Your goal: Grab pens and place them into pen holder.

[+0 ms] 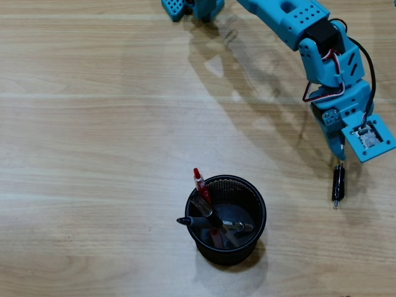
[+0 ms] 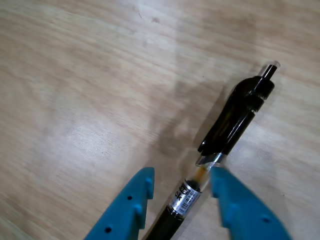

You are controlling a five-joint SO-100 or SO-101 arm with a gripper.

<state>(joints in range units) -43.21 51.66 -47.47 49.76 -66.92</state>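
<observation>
We note the hand (image 2: 182, 187) spread apart, straddling the last pen (image 2: 227, 135) on the table (image 1: 93, 154), well right of the pen holder (image 1: 226, 219); its long axis runs away from the fingers.

A pale wooden table (image 1: 93, 124) carries the black mesh pen holder (image 1: 247, 241) and one black pen (image 1: 338, 183)

Bare tabletop (image 1: 93, 154) everywhere left of and between cup (image 1: 252, 232) and black pen (image 1: 338, 184), seen from overhead. Cup mouth partly filled by three pens (image 1: 213, 221) leaning different ways. Wrist view: tool (image 2: 182, 192) straddling pen (image 2: 235, 117), open wood beyond.
</observation>
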